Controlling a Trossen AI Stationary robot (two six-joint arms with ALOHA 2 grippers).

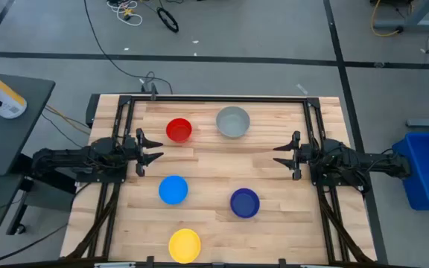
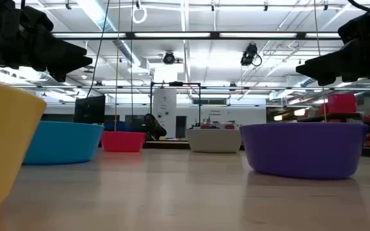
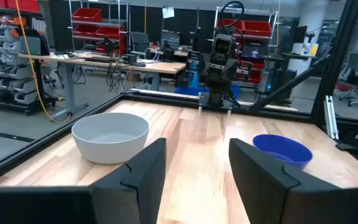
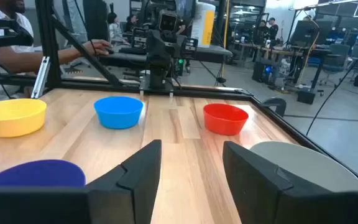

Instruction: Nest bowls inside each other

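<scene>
1. Plainly, five bowls are seen standing apart on the wooden table point(image 1: 274, 186), none yet nested; in the high view the red bowl point(image 1: 179, 130) and the grey bowl point(image 1: 233, 122) sit side by side in the upper middle of the frame, the light blue bowl point(image 1: 173, 190) lies left of centre, the dark blue bowl point(image 1: 244, 202) lies lower right of centre, and the yellow bowl point(image 1: 185, 245) sits at the bottom edge.
2. The bowls are judged to be light, thin-walled plastic; stiff enough to be pinched without collapse, yet smooth and likely slippery, so that a bowl could be pushed across the wood or tipped if it is nudged from the side.
3. The rim is judged the best place to be taken; one finger inside the wall and one outside, since every bowl stands upright with its mouth open to the top.
4. The grey bowl appears slightly the widest, so it is judged best left as the base into which the others are dropped; breakage is hardly to be feared.
5. The left gripper point(image 1: 153, 148) is held at the left of the table, level with the gap between the red and light blue bowls; its fingers are parted and nothing is held.
6. The right gripper point(image 1: 281, 155) waits at the right side, facing it; it too is released and empty.
</scene>
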